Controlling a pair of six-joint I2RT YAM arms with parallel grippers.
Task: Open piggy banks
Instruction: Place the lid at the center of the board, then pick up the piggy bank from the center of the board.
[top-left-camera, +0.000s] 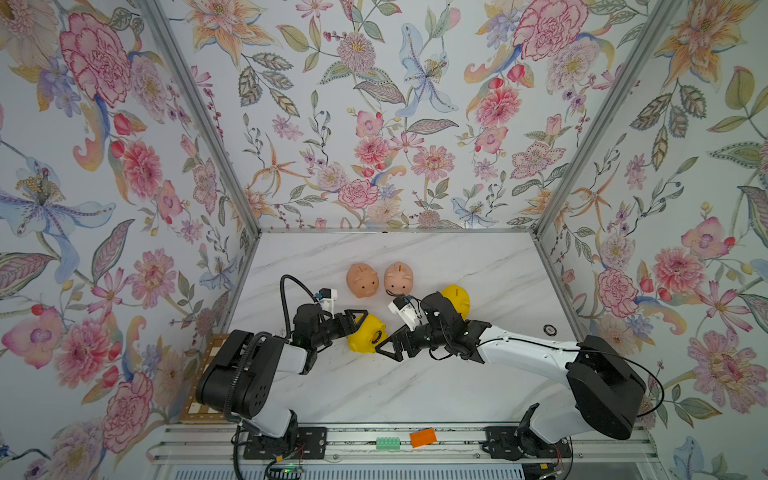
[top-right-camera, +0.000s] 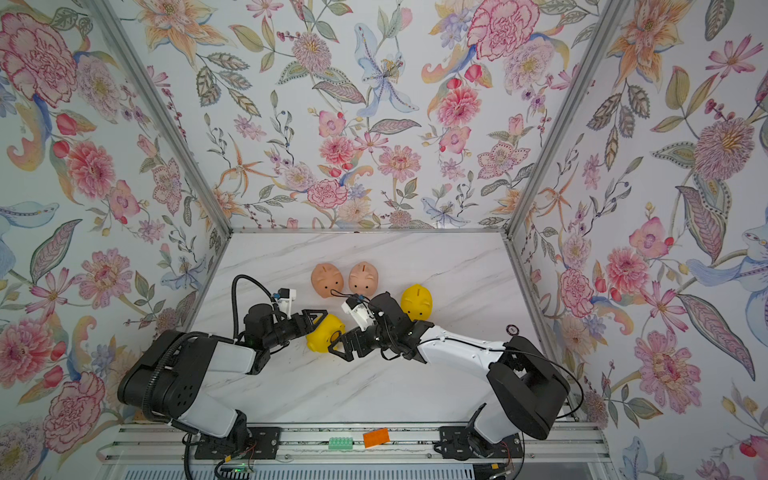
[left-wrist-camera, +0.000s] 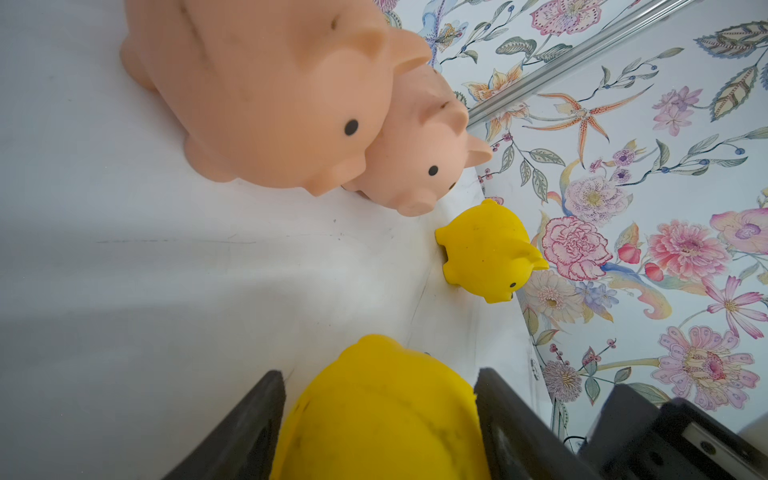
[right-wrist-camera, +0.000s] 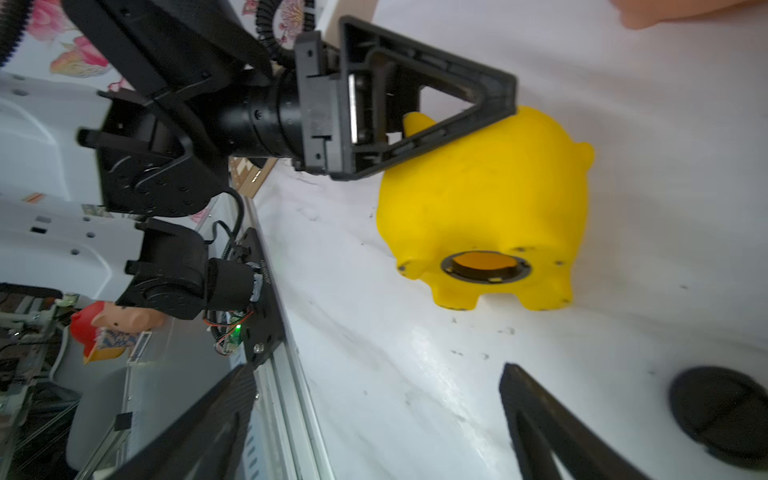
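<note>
The yellow piggy bank is held on its side, low at the bench, clenched by the left gripper. Its round belly opening is bare and turned toward the right gripper, whose jaws are spread wide with nothing between them. A black plug is seen lying loose on the bench just beside one right finger, and it could be swept off or sent skidding if that arm is drawn back carelessly. The held body appears to be matte, soft-looking plastic, smooth and rounded, so it may be dented by the clamp or may slip from it when set upright. The plug is a flat dark disc, and the marble-patterned bench looks glossy. The second yellow bank, one peach-pink bank and the other peach-pink bank stand upright near the right arm and could be knocked over. Whether these are opened cannot be told.
</note>
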